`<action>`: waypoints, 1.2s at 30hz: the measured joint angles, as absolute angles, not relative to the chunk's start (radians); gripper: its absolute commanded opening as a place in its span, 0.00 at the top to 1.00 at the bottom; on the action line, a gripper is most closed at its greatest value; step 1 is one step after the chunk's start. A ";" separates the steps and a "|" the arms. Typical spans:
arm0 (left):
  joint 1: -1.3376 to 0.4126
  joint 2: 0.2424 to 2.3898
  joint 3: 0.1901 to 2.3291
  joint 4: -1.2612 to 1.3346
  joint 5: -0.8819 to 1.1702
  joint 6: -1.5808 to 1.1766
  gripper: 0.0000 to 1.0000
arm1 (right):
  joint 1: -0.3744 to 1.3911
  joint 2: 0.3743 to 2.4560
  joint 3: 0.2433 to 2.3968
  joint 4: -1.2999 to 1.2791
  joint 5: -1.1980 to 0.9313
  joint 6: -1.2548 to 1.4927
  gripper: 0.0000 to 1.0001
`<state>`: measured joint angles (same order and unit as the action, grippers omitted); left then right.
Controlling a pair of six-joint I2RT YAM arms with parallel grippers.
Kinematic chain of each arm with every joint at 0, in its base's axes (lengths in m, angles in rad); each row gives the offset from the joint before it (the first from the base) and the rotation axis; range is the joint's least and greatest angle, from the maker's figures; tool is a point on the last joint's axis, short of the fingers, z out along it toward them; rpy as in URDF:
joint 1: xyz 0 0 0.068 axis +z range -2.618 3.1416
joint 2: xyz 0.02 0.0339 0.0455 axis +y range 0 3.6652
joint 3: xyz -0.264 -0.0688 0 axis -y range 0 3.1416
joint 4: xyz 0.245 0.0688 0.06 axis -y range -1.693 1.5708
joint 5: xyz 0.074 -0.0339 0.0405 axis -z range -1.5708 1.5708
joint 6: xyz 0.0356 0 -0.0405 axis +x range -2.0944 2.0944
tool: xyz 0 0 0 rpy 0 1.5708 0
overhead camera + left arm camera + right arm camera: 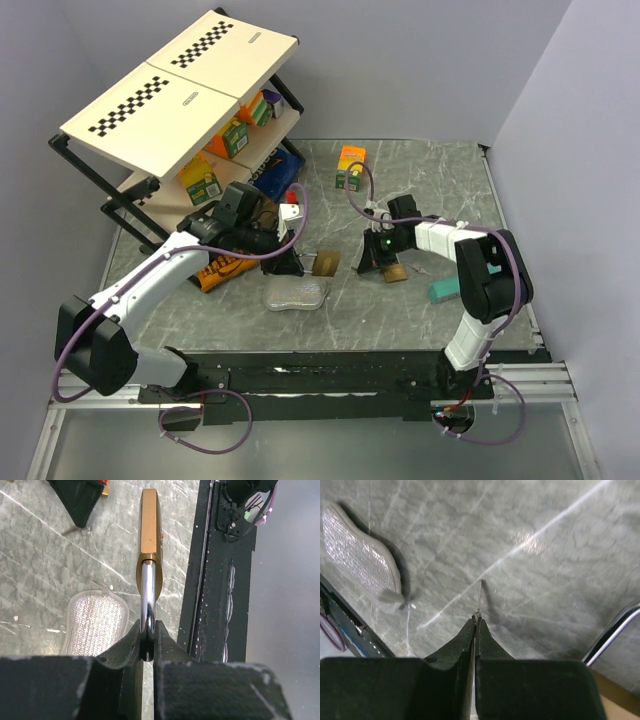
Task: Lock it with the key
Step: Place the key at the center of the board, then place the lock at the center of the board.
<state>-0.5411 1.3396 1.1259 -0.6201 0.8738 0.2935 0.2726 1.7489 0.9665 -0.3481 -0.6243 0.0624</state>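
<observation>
My left gripper (147, 636) is shut on the chrome shackle (147, 600) of a brass padlock (150, 525). It holds the lock body out ahead of the fingers, well above the marble table. From above, this padlock (326, 262) sits mid-table, with the left gripper (292, 262) at its left. To its right, my right gripper (374, 256) points down toward the table. In the right wrist view, the right gripper (475, 622) is shut on a thin metal key (479, 597), seen edge-on and sticking out past the fingertips. The key and padlock are apart.
A silver mesh pouch (297, 293) lies in front of the padlock. A second brass lock (397, 271) with a chrome shackle (612, 632) lies beside the right gripper. A teal block (444, 291), an orange box (351, 165), an orange packet (215, 272) and a stocked shelf rack (200, 130) stand around.
</observation>
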 measured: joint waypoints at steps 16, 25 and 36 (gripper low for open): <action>-0.537 1.375 1.163 -0.680 0.876 0.321 0.99 | 0.271 1.718 0.995 -0.364 -0.638 0.040 0.19; -0.541 1.375 1.200 -0.701 0.904 0.341 0.99 | 0.270 1.288 0.988 -0.403 -0.864 -0.202 0.01; -0.649 1.375 1.218 -0.692 0.903 0.357 0.99 | 0.392 1.031 0.971 -0.574 -1.037 -0.423 0.03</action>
<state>-0.6487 1.3754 1.2179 -0.6922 0.9031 0.3569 0.3920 1.0309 0.9707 -0.5743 -1.0374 -0.4232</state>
